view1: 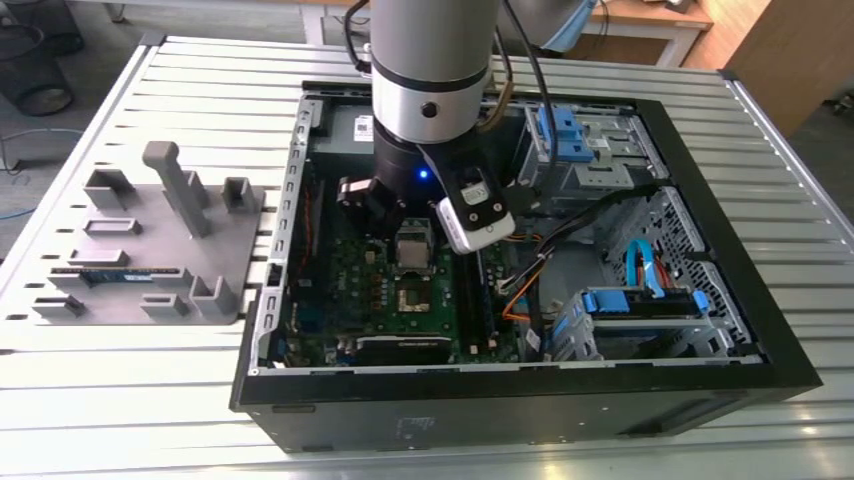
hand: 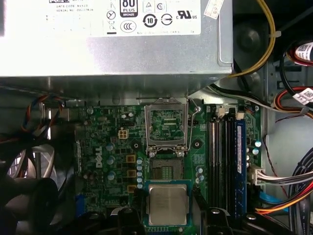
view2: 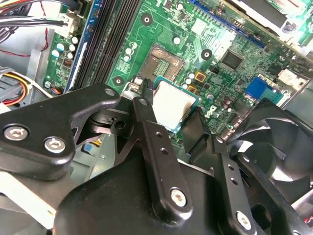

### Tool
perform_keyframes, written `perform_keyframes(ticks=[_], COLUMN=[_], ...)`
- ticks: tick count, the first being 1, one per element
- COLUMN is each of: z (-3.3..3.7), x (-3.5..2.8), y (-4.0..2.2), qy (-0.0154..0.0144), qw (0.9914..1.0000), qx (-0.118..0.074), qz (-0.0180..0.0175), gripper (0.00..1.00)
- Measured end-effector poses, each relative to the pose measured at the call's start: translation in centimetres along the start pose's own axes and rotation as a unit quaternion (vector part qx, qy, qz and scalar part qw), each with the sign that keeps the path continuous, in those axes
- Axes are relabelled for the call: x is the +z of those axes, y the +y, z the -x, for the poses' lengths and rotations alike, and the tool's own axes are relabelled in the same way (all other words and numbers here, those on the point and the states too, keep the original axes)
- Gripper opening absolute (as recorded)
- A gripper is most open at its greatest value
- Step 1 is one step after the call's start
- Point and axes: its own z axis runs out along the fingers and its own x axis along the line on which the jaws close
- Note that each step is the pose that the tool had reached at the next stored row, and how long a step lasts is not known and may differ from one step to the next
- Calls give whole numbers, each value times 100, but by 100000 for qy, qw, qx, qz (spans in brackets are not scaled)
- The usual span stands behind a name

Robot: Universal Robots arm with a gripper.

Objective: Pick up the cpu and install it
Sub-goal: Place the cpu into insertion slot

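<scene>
Gripper (view2: 172,108) closest to my wrist cameras: jaws drawn in narrow, 2 fingers (view2: 146,115) pinching cpu (view2: 172,102) by opposite edges, metal top up. I judge pickup done. Cpu hangs over motherboard (hand: 110,139), just beside socket (hand: 166,169), not over it and not seated. Socket bare, contacts exposed. Beyond socket, hinged frame (hand: 167,125) stands swung open toward power supply (hand: 112,54). By my reading, install half still open: cpu not in socket, frame not closed.
</scene>
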Motion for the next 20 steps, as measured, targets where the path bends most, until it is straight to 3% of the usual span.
perform_keyframes(ticks=[20], z=[0], x=[13], y=[0], qy=[-39], qw=[99995], qx=[-12], qz=[-1036], gripper=[47])
